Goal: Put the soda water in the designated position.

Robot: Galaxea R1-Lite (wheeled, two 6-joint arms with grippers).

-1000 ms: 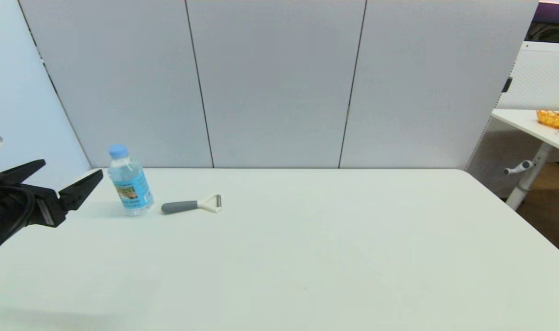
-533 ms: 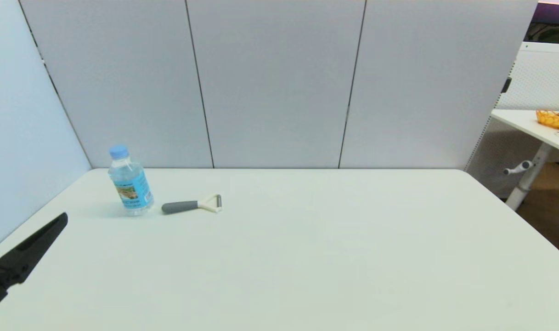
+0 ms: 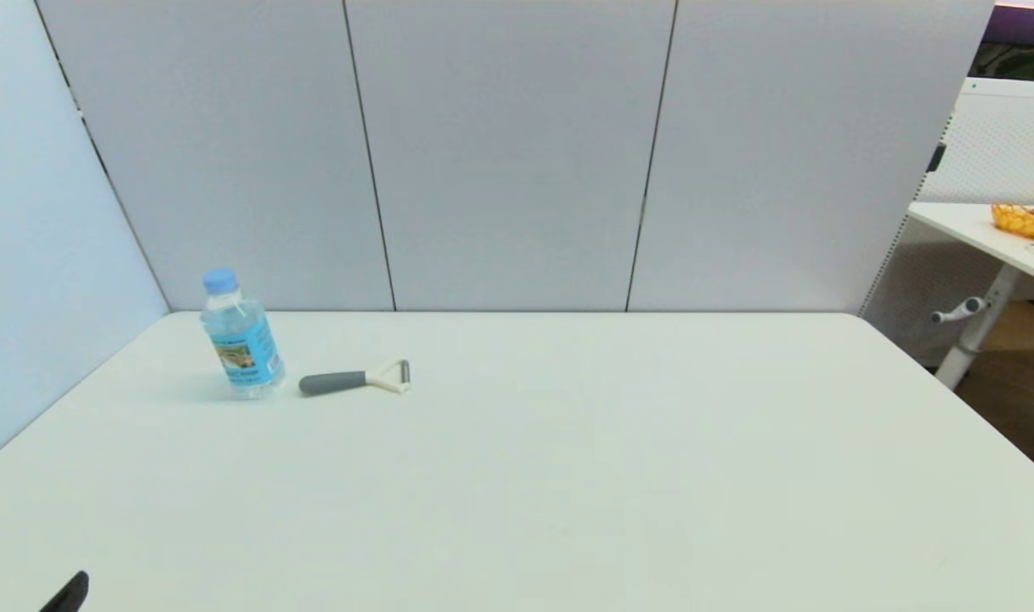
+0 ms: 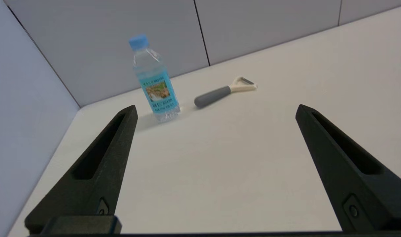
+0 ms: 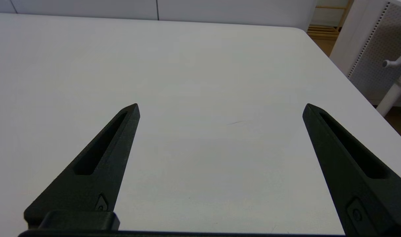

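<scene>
- The left claw (image 4: 215, 110) hangs wide open and empty above the near-left part of the white worktop (image 4: 236, 171), its two black fingers (image 4: 101, 164) spread far apart with bare surface between them.
- In the head view only one black fingertip of that claw (image 3: 68, 593) shows, at the frame's 7 o'clock corner; everything else of the left arm is cut off there.
- The right claw (image 5: 220, 108) is also wide open and holds nothing, hovering over bare worktop (image 5: 203, 65) on the right side; it does not appear in the head view.
- Outward from the left claw, the soda water (image 4: 155, 80) stands upright on the worktop, well apart from the fingers and toward 11 o'clock from their gap.
- In the head view the soda water (image 3: 239, 337) sits at the far-left part of the worktop (image 3: 567, 476), near the grey partition wall (image 3: 508, 153).
- It is a small clear plastic bottle with a light-blue screw cap and a blue label carrying a green-brown picture; the label's print is too small to read.
- A vegetable peeler (image 3: 355, 379) with a grey handle and white head lies flat just beside the bottle, at its 3 o'clock, not touching it.
- From the left wrist the peeler (image 4: 225, 92) shows handle end nearest the bottle; its blade detail is hard to make out.
</scene>
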